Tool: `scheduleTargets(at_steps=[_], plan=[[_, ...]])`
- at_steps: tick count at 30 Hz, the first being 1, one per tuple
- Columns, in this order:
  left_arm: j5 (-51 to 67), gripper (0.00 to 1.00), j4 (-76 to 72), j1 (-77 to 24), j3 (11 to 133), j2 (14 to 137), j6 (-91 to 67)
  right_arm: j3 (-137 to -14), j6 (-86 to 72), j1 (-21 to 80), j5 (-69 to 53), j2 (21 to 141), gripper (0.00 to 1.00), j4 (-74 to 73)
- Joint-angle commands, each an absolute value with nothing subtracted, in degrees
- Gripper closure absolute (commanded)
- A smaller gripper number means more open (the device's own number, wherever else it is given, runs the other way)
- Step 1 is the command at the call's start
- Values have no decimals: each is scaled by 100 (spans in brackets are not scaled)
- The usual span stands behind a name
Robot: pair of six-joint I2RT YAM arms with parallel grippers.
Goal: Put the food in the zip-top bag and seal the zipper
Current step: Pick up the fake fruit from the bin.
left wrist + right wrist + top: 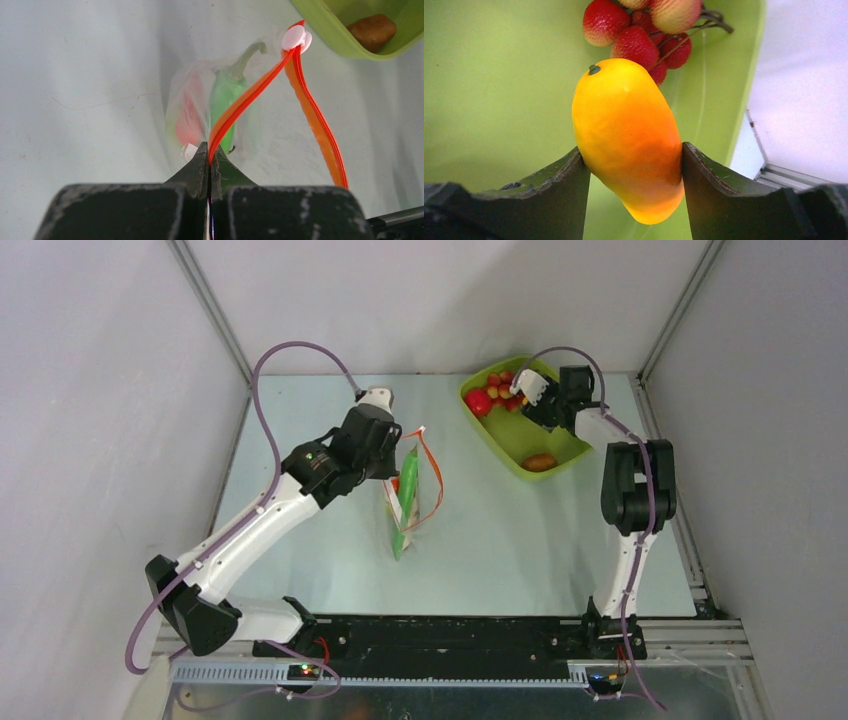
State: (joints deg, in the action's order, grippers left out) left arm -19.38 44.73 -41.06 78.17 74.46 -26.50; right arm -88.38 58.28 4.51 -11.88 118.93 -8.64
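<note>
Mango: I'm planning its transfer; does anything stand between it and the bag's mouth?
Nothing visible does. The right end effector holds the mango over the tray; only bare table lies between the tray and the zip-top bag, whose zipper the left end effector pinches open.

left arm point(262, 515) stretches forward and right from its base, elbow low, wrist turned toward the middle. left claw point(209, 159) fully closed, tips pressed together, pinching the zipper point(250, 97). right arm point(632, 490) stands upright, folded at the elbow, forearm angled forward and left. right claw point(631, 162) clamped on the mango point(624, 125), one finger on each side.
</note>
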Motion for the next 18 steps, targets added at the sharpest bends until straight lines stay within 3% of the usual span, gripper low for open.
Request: scheduleTargets(at_steps=[1,11,18], plan=[[-2117,100,4274,-4082,7799,7324,-2706,-8526,5514,439,-1370,11240,84,-126],[-1724,100,4253,-4027,7773,7502,-2849,-8020,3542,533,-2708,9863,86,327],[-1622,100,4176,-4017,7699,7417,-2921,-7858,1794,1058,-2648,9069,92,311]])
